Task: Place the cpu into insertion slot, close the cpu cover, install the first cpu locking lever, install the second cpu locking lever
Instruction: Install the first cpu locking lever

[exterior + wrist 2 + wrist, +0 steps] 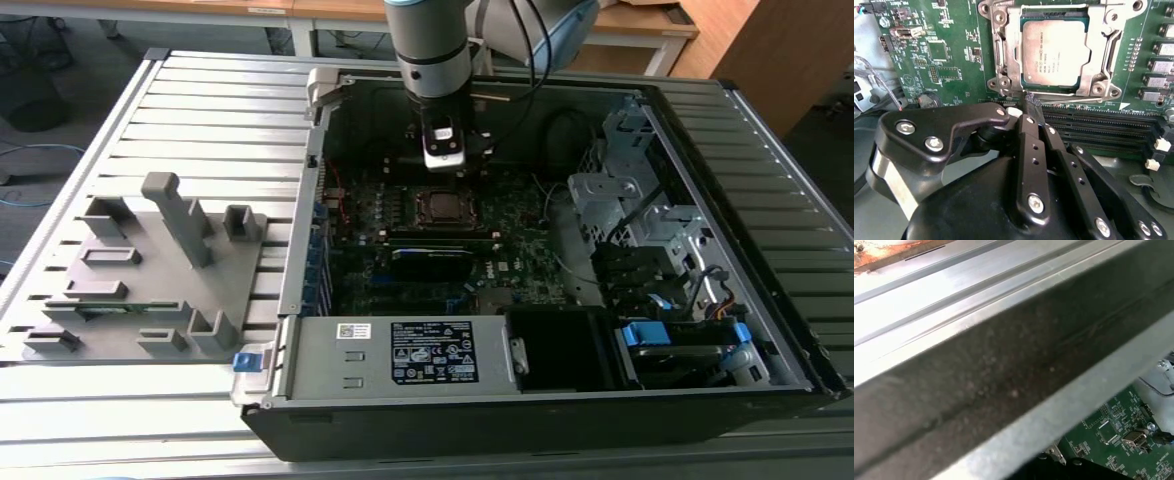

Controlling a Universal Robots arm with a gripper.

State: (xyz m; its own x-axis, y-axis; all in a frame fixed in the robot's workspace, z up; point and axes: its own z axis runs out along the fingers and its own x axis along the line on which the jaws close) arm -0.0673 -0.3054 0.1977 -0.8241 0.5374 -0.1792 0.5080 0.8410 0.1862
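At the left of the exterior view you see a grey fixture tray [147, 280] with upright posts, lying on the ribbed metal bench [200, 100]. To its right, filling the middle and right of the frame, sits the open computer case [534, 400], with a grey power supply box [400, 355] along its lower edge and a silver drive cage [641, 210] at its right side. The green motherboard [521, 235] lies on the case floor.

The arm [430, 40] comes down from the top centre of that frame, and its claw [445, 165] hangs just above the insertion slot [445, 206], which sits near the middle of the board.

In the second wrist view, the green board occupies the upper part, and the black claw [1033, 106] rises from the lower centre. Its two fingers [1030, 145] lie pressed together, pinching nothing that you can make out, with the tips just at the lower edge of the socket frame. Up and to the right, in the upper centre of that frame, the cpu [1054, 50] sits flat in the insertion slot [1104, 80], its silver-grey top showing through the cut-out of the cpu cover [1013, 55], which lies down around it. A thin locking lever [1074, 101] runs along the lower edge of the socket, just beside the fingertips. Dark memory slots [1094, 127] stretch towards the right below it.

In the first wrist view, a grey metal case wall [1004, 370] crosses the frame diagonally, and a patch of green board [1114, 440] shows at the lower right.
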